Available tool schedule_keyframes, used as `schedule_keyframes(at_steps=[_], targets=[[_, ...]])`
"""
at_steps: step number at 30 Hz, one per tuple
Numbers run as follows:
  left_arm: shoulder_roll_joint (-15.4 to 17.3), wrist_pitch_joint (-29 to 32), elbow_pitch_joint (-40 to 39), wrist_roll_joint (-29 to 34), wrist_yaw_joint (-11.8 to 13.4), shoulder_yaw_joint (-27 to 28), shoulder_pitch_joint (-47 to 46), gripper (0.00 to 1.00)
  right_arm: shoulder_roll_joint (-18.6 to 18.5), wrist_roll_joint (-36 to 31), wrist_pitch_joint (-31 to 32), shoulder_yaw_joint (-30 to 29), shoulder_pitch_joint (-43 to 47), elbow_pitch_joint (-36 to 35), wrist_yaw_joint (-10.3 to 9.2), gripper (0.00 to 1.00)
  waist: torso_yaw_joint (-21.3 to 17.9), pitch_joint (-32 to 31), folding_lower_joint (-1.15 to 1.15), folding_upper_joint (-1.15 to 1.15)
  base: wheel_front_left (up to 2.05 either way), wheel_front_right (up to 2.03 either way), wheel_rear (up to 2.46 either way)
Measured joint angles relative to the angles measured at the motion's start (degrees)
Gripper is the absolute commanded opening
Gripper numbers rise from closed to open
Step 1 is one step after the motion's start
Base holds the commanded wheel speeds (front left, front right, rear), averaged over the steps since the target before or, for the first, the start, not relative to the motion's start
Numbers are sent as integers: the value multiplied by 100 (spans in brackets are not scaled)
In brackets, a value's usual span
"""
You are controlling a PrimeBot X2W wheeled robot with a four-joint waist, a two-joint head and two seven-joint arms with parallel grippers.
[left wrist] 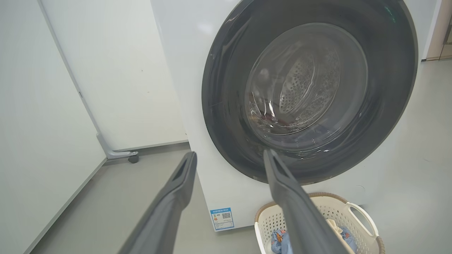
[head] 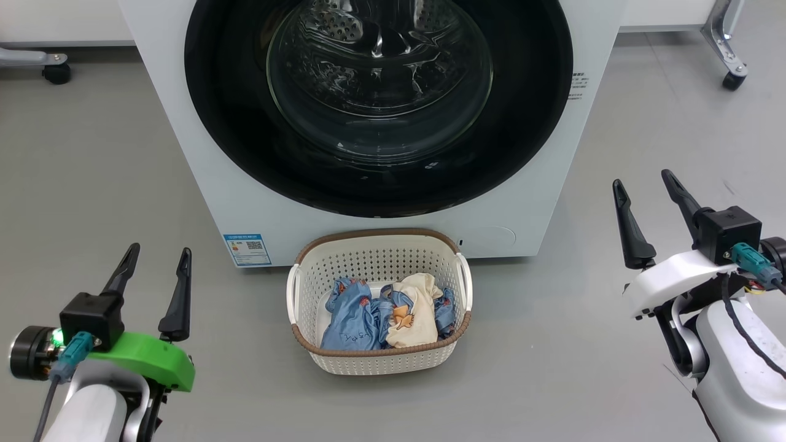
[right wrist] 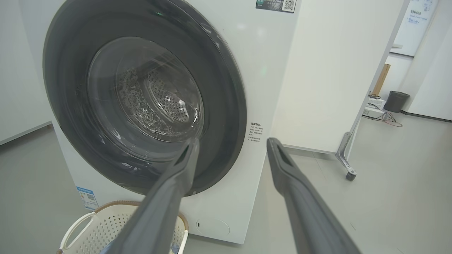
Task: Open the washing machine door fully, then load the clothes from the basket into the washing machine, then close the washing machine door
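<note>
From my head, both end effectors are released, jaws spread wide with nothing in them. My left end effector (head: 159,249) and right end effector (head: 642,178) hang low on either flank, fingers aimed at the washing machine (head: 491,227). The basket (head: 377,233) stands on the floor (head: 92,184) between them and ahead, close against the machine's foot. I judge it sits there so each lift is short. The clothes (head: 384,313) lie bundled inside it. The washing machine door (head: 381,110) is shut flush, so opening it is my step in hand.

Along my left wrist, my fingers (left wrist: 289,197) tilt upward. The door fills the space beyond the inner tip, well apart from it, and the basket lies beneath that finger.

Along my right wrist, the door lies ahead and toward my inner finger (right wrist: 169,197), the basket low under it. I cannot tell where the door's catch is. Both arms are drawn back, wrists raised, ready to reach.
</note>
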Motion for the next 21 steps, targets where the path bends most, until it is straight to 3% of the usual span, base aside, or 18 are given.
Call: schedule_keyframes(at_steps=[21], targets=[[-52,-33,244,54,42,197,-29,100,219,315,-47,-214,-32,259,105,100,-3,38,0,0,0,0,0]])
